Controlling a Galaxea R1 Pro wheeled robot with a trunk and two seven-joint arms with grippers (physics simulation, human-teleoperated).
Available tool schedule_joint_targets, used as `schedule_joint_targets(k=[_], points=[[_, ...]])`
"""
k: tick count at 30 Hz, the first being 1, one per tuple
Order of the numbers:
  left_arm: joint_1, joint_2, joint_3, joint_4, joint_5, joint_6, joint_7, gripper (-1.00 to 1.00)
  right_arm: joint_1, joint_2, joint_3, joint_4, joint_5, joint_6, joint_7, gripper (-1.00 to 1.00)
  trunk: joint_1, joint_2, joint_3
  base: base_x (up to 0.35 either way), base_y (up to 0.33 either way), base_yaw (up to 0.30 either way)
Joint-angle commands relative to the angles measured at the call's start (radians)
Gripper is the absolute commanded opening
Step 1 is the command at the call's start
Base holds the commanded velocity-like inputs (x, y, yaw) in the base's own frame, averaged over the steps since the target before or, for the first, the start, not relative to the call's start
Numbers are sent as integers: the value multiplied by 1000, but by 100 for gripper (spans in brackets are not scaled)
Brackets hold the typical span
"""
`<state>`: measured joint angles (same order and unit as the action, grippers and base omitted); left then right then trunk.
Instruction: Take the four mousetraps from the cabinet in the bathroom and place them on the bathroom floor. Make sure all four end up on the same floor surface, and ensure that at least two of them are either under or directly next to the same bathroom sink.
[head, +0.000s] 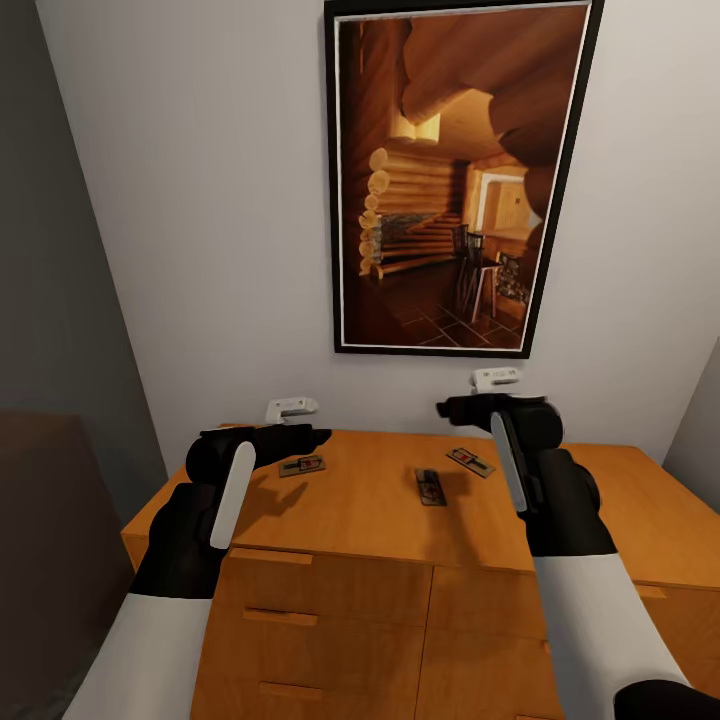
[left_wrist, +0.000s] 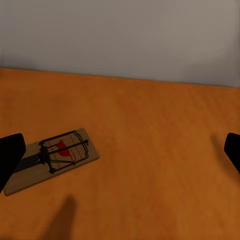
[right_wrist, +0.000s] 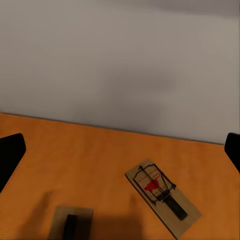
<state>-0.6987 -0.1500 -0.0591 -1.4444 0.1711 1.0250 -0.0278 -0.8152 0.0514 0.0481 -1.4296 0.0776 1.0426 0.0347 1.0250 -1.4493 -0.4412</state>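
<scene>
Three mousetraps lie on top of the orange-brown cabinet (head: 640, 510): a left mousetrap (head: 302, 465), a middle mousetrap (head: 430, 487) and a right mousetrap (head: 470, 460). My left gripper (head: 318, 434) hovers open just above and right of the left mousetrap (left_wrist: 52, 159), its black fingers (left_wrist: 10, 155) spread wide. Higher up, my right gripper (head: 447, 407) is also open, above the right mousetrap (right_wrist: 162, 197); the middle mousetrap (right_wrist: 70, 222) sits partly in that view. The bathroom floor and the sink are out of view.
The cabinet stands against a pale wall with a large framed picture (head: 455, 175) of a log cabin interior. Drawer fronts with bar handles (head: 275, 617) face me. A dark wall (head: 50, 300) closes the left side.
</scene>
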Motion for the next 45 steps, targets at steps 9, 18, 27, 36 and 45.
schedule_joint_targets(k=[9, 18, 27, 36, 45], points=[[-1, 0, 1, -1, -1, 4, -3, 100, -1, 13, 7, 34, 7, 5, 3, 100, 0, -1, -1, 0, 0, 0], [-1, -1, 1, -1, -1, 4, -3, 100, -1, 17, 9, 119, 7, 5, 2, 100, 0, -1, -1, 0, 0, 0], [-1, -1, 1, -1, -1, 4, -3, 100, -1, 20, 10, 207, 7, 5, -1, 100, 0, -1, -1, 0, 0, 0], [-1, -2, 2, -1, -1, 4, -3, 100, -1, 20, 9, 225, 11, 5, -3, 100, 0, -1, -1, 0, 0, 0], [-1, -2, 2, -1, -1, 4, -3, 100, -1, 21, 9, 225, 11, 5, -3, 100, 0, -1, -1, 0, 0, 0]])
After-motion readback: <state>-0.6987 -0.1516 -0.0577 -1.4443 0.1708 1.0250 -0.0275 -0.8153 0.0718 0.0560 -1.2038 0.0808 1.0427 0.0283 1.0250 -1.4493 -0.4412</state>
